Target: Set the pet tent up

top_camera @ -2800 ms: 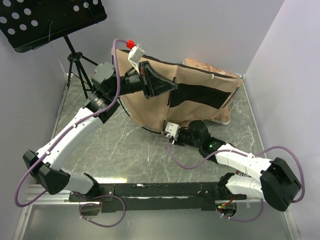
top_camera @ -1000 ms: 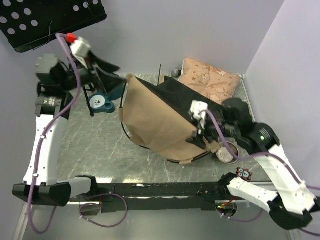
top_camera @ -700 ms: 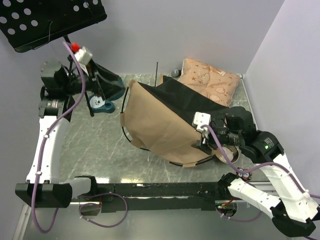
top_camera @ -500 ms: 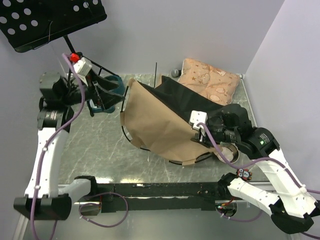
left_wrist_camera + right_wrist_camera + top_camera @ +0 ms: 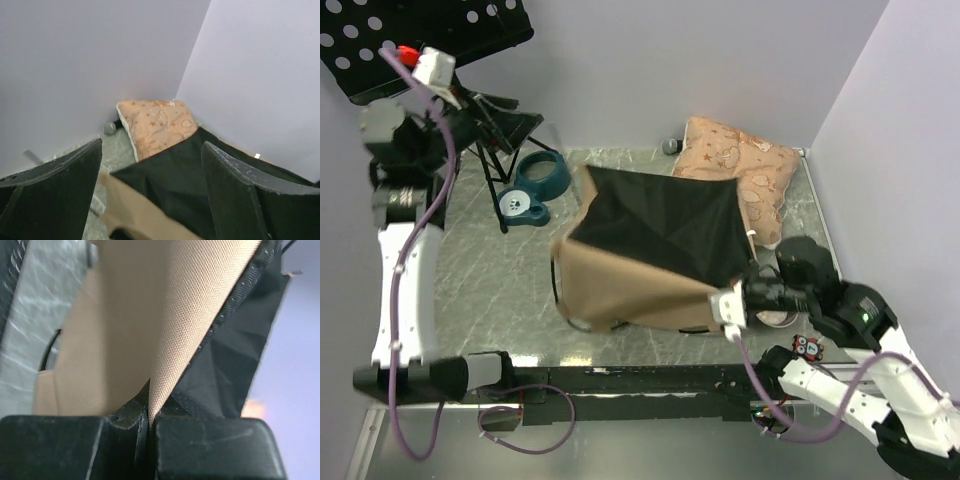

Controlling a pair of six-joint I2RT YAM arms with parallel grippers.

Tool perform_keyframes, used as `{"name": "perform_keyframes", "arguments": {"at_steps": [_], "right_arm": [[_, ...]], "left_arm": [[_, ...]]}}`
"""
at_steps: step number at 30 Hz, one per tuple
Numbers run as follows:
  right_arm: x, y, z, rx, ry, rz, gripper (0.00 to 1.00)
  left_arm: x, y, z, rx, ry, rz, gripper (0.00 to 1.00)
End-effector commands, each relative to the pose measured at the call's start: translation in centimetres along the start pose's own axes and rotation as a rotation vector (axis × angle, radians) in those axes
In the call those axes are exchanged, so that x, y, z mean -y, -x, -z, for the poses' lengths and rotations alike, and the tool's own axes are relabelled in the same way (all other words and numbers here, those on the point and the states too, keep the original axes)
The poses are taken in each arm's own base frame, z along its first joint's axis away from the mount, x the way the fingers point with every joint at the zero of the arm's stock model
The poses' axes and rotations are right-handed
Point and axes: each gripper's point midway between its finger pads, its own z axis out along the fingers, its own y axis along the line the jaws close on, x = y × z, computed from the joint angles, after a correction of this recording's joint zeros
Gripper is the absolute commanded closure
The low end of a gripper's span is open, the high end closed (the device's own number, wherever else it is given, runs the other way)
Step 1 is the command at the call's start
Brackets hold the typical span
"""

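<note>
**Tent sprung open but lying base-up; right arm has it by a corner**

The pet tent (image 5: 650, 250) sits in the middle of the table (image 5: 500, 270), a little toward the right edge. It has taken on a boxy, puffed-out form. Its black base panel (image 5: 665, 225) faces upward at a tilt and a tan wall drops toward the near edge. A thin black pole (image 5: 558, 290) loops out at the tent's near left corner. No doorway or pom-poms show in any view.

The right gripper (image 5: 148, 412) is clamped tight on the tent's near right corner, with a fold of tan fabric pinched between its fingers. The left gripper (image 5: 151, 147) is raised well above the far left corner, its fingers spread wide with nothing between them, looking roughly level across the tent.

By my reading the job is partway done. The frame has opened, but the tent is the wrong way up. It needs turning until the black panel lies flat on the table and the walls stand over it.

Several things crowd that turn:

- A pinkish-beige cushion (image 5: 745, 165) fills the far right corner, just beside the tent's far right side.
- A small grey ball (image 5: 670, 146) lies at the far edge next to the cushion.
- A blue double pet bowl (image 5: 532, 183) sits near the far left corner, close to the tent.
- A black music stand (image 5: 420, 35) sets its tripod legs beside that bowl.

Tipping the tent toward the far edge would likely press it into the cushion, and swinging it left risks the bowl. The near left stretch of the table looks the freest place to roll it.
</note>
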Motion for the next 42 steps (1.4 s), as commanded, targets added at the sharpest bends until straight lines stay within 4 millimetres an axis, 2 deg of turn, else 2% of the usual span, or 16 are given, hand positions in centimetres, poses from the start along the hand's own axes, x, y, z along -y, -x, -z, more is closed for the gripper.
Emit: {"name": "perform_keyframes", "arguments": {"at_steps": [1, 3, 5, 9, 13, 14, 16, 18, 24, 28, 31, 34, 37, 39, 42], "right_arm": [[-0.6, 0.4, 0.4, 0.049, -0.056, 0.456, 1.00], [-0.9, 0.0, 0.3, 0.045, -0.106, 0.577, 1.00], [-1.6, -0.7, 0.0, 0.035, -0.113, 0.638, 1.00], [-2.2, -1.1, -0.4, 0.039, -0.145, 0.692, 1.00], [-1.7, -1.2, -0.4, 0.030, -0.181, 0.708, 1.00], [-1.7, -1.2, -0.4, 0.028, -0.179, 0.705, 1.00], [-1.7, -1.2, -0.4, 0.027, -0.172, 0.701, 1.00], [-1.6, -1.2, -0.4, 0.026, -0.177, 0.702, 1.00], [-1.4, -1.0, -0.4, 0.028, -0.173, 0.696, 1.00], [-1.3, -0.9, -0.3, 0.031, -0.172, 0.697, 1.00], [-1.3, -0.8, -0.2, 0.036, -0.177, 0.699, 1.00], [-1.4, -1.0, -0.2, 0.028, -0.177, 0.699, 1.00], [-1.5, -0.9, 0.0, 0.030, -0.175, 0.689, 1.00], [-1.4, -1.0, 0.1, 0.023, -0.177, 0.691, 1.00], [-1.2, -0.9, 0.2, 0.020, -0.182, 0.692, 1.00]], "left_arm": [[-4.1, -5.7, -2.3, -0.115, -0.022, 0.142, 0.17], [-5.4, -8.9, -2.6, -0.181, -0.038, 0.170, 0.18], [-5.7, -11.7, -2.7, -0.254, -0.100, 0.135, 0.18], [-6.1, -16.4, -1.5, -0.432, -0.232, -0.102, 0.16], [-6.7, -19.1, -0.5, -0.561, -0.251, -0.258, 0.16], [-6.1, -19.6, 0.0, -0.571, -0.291, -0.261, 0.15], [-5.5, -19.5, 0.2, -0.561, -0.328, -0.276, 0.15], [-5.7, -18.9, -0.2, -0.547, -0.308, -0.298, 0.17], [-4.5, -14.3, -0.2, -0.476, -0.306, -0.489, 0.16], [-2.6, -12.9, 0.5, -0.427, -0.340, -0.535, 0.16], [-1.1, -14.2, 0.2, -0.432, -0.385, -0.523, 0.14], [-1.9, -15.3, -1.1, -0.467, -0.339, -0.572, 0.14], [-1.4, -15.5, -2.7, -0.462, -0.354, -0.564, 0.15], [-1.3, -17.0, -3.7, -0.515, -0.379, -0.564, 0.16], [-2.3, -19.0, -4.0, -0.612, -0.366, -0.591, 0.19]]}}
